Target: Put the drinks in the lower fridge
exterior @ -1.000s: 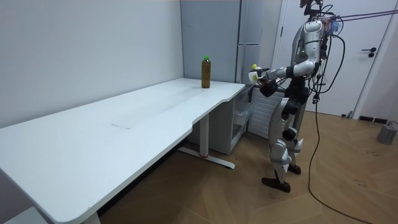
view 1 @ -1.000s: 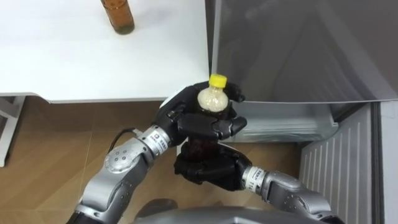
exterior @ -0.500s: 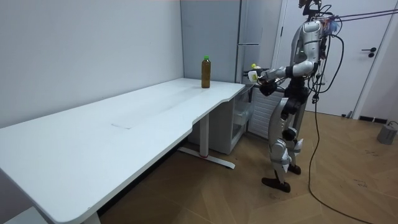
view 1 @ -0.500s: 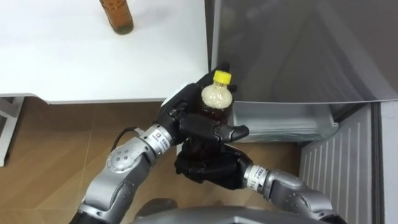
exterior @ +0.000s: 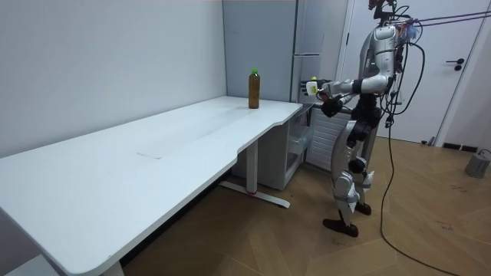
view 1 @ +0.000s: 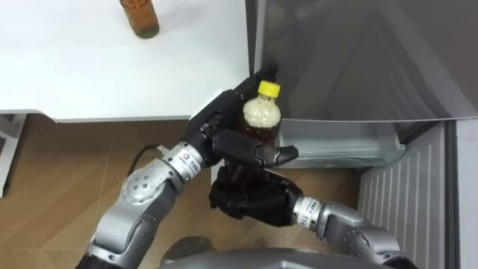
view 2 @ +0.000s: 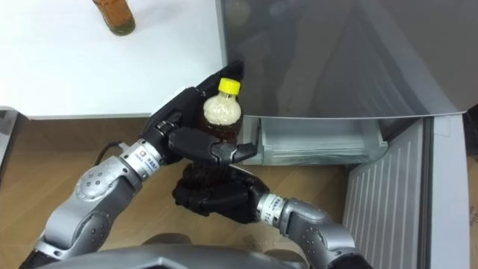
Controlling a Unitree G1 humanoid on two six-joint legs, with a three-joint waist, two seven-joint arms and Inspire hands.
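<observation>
A drink bottle with a yellow cap and brown tea stands upright in front of the fridge, at the table's corner. My right hand is shut on its lower part from below. My left hand is open, its fingers straight behind the bottle's neck and its thumb stretched across the front. A second brown bottle stands on the white table, far left. In the room view I stand upright before the fridge with the bottle held out at chest height.
The lower fridge door is swung open, with its ribbed inner side at my right and a clear shelf bin just past the bottle. The table's edge runs close on the left. Wooden floor lies below.
My left hand's fingers have uncurled from round the bottle's top and now stand straight. The bottle has risen slightly towards the fridge, still in the right hand.
</observation>
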